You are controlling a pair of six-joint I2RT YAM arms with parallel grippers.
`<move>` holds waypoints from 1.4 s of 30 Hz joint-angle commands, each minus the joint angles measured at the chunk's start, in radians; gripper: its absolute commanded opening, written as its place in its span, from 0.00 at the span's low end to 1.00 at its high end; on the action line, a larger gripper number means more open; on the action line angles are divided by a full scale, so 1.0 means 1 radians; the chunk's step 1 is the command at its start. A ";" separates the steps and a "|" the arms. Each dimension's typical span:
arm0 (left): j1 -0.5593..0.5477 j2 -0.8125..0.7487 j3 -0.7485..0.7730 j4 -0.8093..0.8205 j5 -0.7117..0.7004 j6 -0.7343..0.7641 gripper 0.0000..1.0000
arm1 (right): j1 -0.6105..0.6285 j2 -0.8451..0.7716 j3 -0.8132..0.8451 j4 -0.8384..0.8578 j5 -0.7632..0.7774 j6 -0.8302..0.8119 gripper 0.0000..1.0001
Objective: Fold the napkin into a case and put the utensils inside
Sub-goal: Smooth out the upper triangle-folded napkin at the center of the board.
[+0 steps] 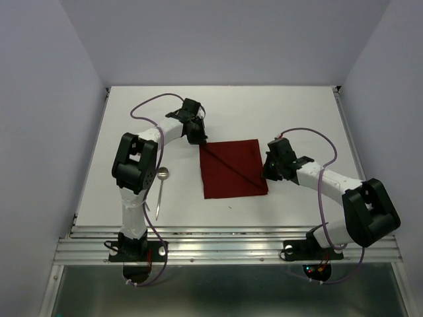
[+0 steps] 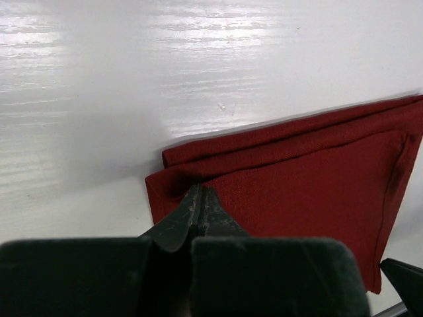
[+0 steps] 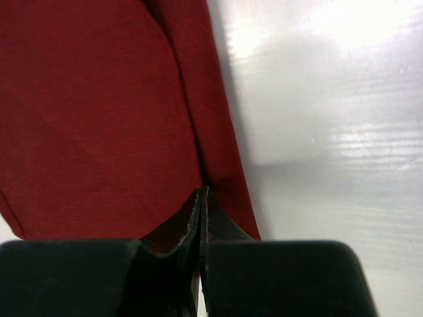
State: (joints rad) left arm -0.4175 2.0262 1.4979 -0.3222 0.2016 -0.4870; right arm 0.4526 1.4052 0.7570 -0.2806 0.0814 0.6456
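**Ana:** Bolted nearest of all in the overhead view are the left arm's base (image 1: 135,246) and the right arm's base (image 1: 310,247). Where does the napkin sit beyond them?

**Ben:** The napkin (image 1: 232,170) lies flat on the white table (image 1: 277,112), folded, with a diagonal crease across it. The left gripper (image 1: 198,140) is at the napkin's far left corner, and the right gripper (image 1: 268,173) is at its right edge.

**Ana:** And the cutlery?

**Ben:** A spoon (image 1: 160,195) lies left of the napkin, well apart from it, with its bowl at the farther end.

**Ana:** What does the left wrist view show?

**Ben:** The left gripper (image 2: 200,198) has its jaws pressed together, pinching the napkin (image 2: 304,191) at a corner. Two cloth layers show along the napkin's far edge.

**Ana:** And the right wrist view?

**Ben:** The right gripper (image 3: 201,198) is likewise squeezed tight, nipping the napkin (image 3: 99,119) at its edge, where a fold runs away from the tips. Bare table (image 3: 330,132) lies to the right of the napkin.
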 commanded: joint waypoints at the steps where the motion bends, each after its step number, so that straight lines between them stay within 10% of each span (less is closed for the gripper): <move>1: 0.000 0.025 0.051 0.003 0.004 0.002 0.00 | -0.003 -0.029 -0.042 0.014 -0.006 0.043 0.01; 20: 0.000 -0.052 0.056 -0.002 -0.033 0.001 0.00 | 0.015 -0.190 -0.022 -0.034 0.012 0.062 0.01; 42: -0.066 -0.060 0.016 -0.005 -0.022 -0.004 0.00 | 0.075 0.012 0.002 -0.026 0.110 0.055 0.01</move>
State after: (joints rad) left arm -0.4679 1.9957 1.5291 -0.3332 0.1738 -0.4877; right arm 0.5190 1.3796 0.7177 -0.3092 0.1093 0.7040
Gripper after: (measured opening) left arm 0.026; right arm 0.017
